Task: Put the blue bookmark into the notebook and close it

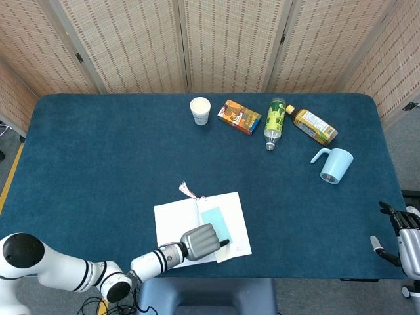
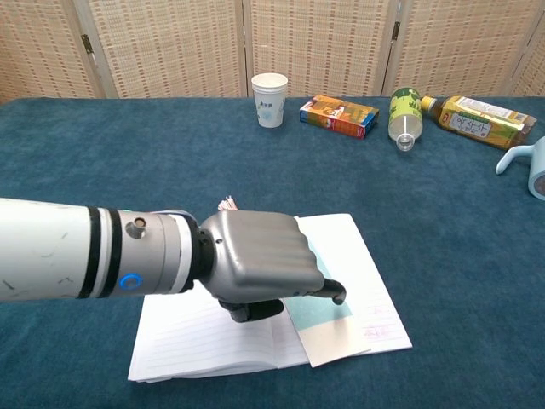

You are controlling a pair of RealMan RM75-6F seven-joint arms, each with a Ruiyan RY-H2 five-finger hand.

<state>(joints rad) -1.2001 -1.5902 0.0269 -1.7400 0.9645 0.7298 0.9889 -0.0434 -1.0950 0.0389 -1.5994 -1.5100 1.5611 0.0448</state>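
The notebook (image 1: 172, 224) (image 2: 362, 256) lies open near the table's front edge. The pale blue bookmark (image 1: 215, 218) (image 2: 319, 309) lies flat on its right page beside the spine, and its tassel (image 1: 189, 191) (image 2: 226, 204) sticks out past the top. My left hand (image 1: 200, 241) (image 2: 260, 264) is over the lower part of the bookmark, fingers curled and one fingertip (image 2: 338, 296) pointing out by the bookmark's lower right corner. I cannot tell whether it touches the paper. It holds nothing. My right hand (image 1: 401, 233) hangs off the table's front right corner, fingers apart and empty.
Along the far side stand a paper cup (image 1: 200, 109) (image 2: 270, 99), a snack box (image 1: 239, 117), a lying green bottle (image 1: 275, 123) and a lying yellow bottle (image 1: 315, 126). A blue mug (image 1: 333, 165) lies on its side at the right.
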